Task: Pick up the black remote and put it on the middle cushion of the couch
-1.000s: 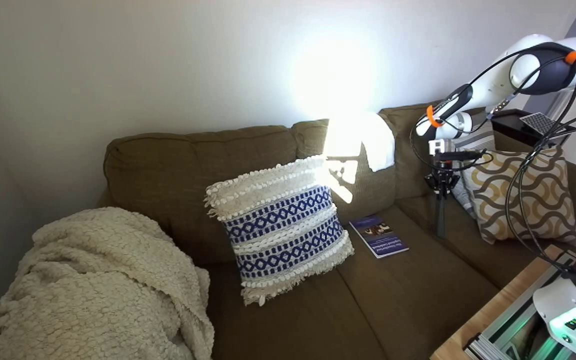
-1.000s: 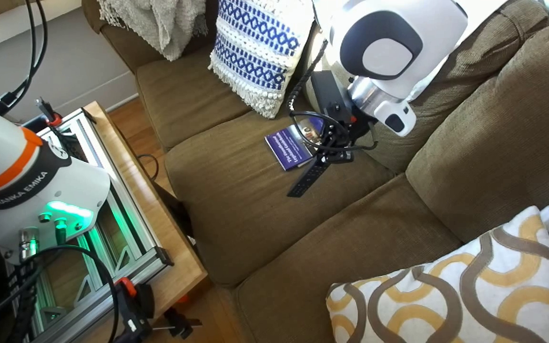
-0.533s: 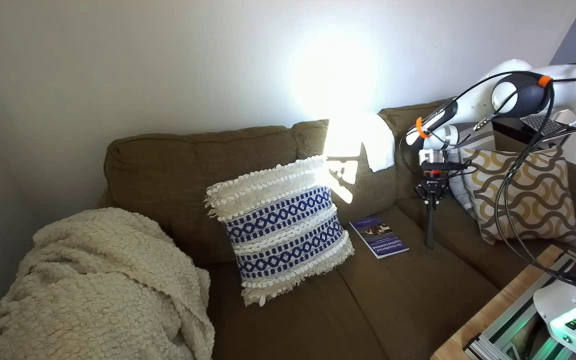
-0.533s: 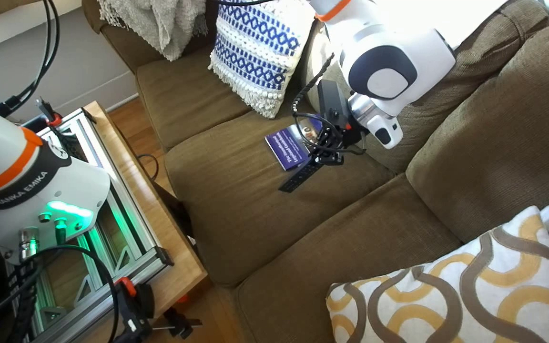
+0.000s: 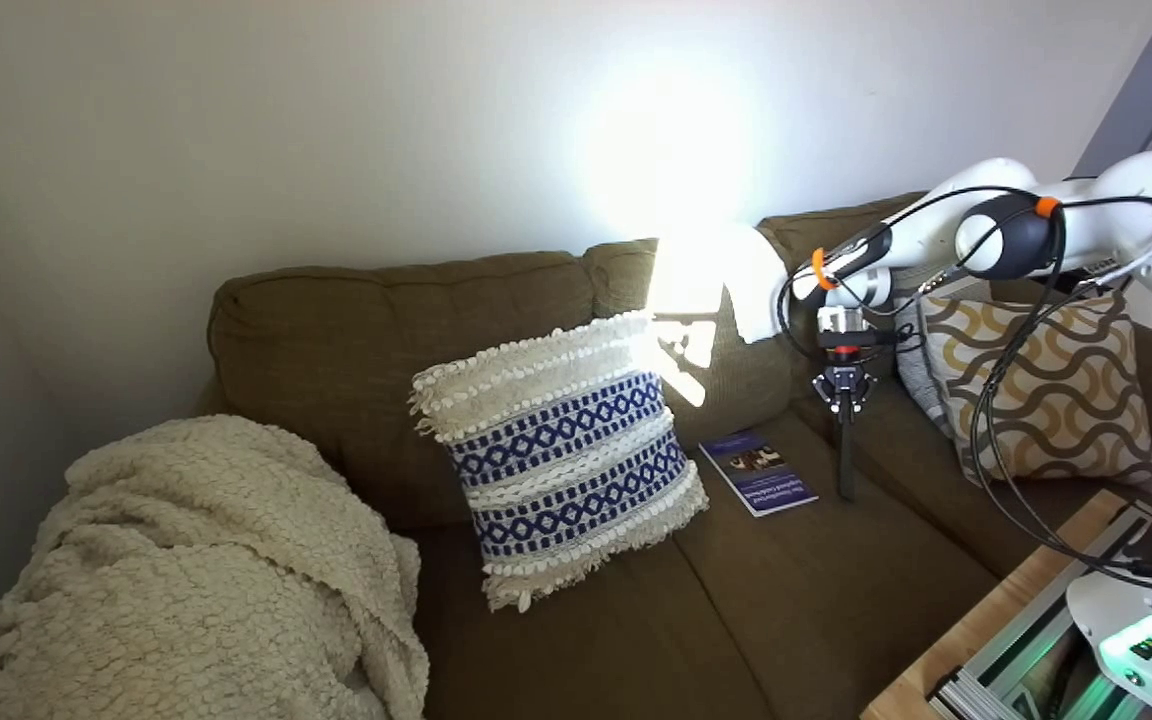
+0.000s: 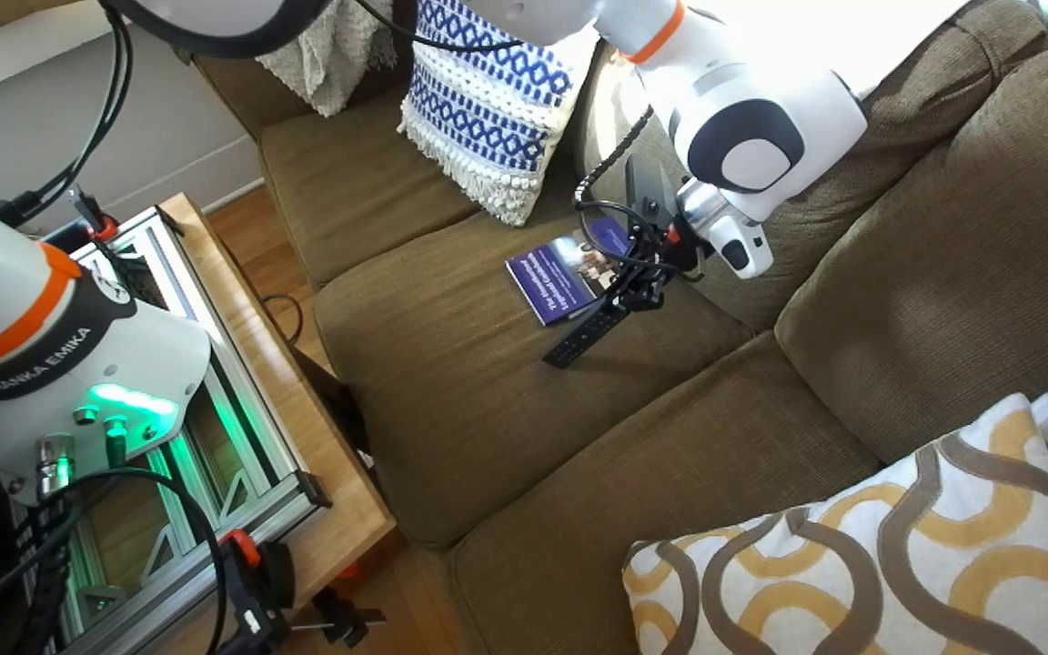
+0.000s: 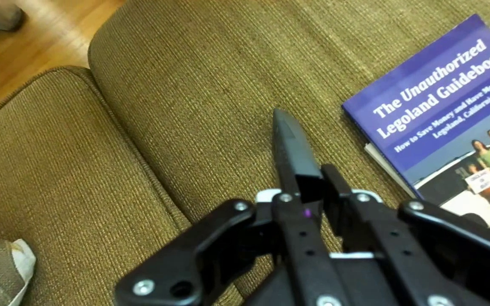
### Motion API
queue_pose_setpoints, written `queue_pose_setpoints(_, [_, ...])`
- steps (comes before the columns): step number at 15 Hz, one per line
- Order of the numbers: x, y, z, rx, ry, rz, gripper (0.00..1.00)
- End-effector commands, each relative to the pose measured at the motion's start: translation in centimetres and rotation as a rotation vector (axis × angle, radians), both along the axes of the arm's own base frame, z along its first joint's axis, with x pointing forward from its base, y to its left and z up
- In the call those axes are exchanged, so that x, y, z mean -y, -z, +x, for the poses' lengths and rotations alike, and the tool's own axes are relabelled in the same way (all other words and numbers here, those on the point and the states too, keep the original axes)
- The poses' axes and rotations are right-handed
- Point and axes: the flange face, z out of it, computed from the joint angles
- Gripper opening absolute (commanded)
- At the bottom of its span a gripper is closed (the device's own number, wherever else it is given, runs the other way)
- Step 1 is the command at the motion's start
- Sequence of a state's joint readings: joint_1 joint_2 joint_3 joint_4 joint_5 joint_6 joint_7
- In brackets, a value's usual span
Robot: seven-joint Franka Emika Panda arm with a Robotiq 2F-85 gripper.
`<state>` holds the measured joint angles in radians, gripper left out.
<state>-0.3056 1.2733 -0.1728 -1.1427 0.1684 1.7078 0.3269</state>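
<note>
My gripper (image 5: 844, 400) is shut on the black remote (image 5: 845, 460), which hangs long and steep below the fingers. The gripper (image 6: 635, 289) and remote (image 6: 586, 335) also show in an exterior view, with the remote slanting down beside the book. In the wrist view the remote (image 7: 292, 146) points away from between the fingers (image 7: 309, 176). The middle cushion (image 6: 451, 391), flat and olive-brown, lies under the remote; it also shows in the wrist view (image 7: 211, 93). I cannot tell whether the remote's lower end touches it. The couch (image 5: 386, 370) runs along the wall.
A purple book (image 6: 547, 287) lies on the middle cushion, close beside the remote. A blue-and-white fringed pillow (image 5: 566, 460) and a tan lattice-patterned pillow (image 5: 1046, 390) lean on the couch. A cream blanket (image 5: 216, 560) covers one end. The robot's wooden table (image 6: 342, 509) stands before the couch.
The arm has come down with the remote held in the gripper. In an exterior view it has also moved left, toward the book. The book and pillows have not moved.
</note>
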Motion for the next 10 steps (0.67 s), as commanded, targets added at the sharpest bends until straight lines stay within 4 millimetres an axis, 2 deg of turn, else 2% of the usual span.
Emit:
queue_pose_setpoints(1, [-0.4,1.8,1.4,-0.024,0.025,-0.02,0.51])
queue_pose_setpoints(7, [-1.3,2.6,2.7,-0.024,0.013,-0.039,0.97])
queue_pose_setpoints(10, [-0.4,1.7,3.7,0.026,-0.059,-0.088,1.0])
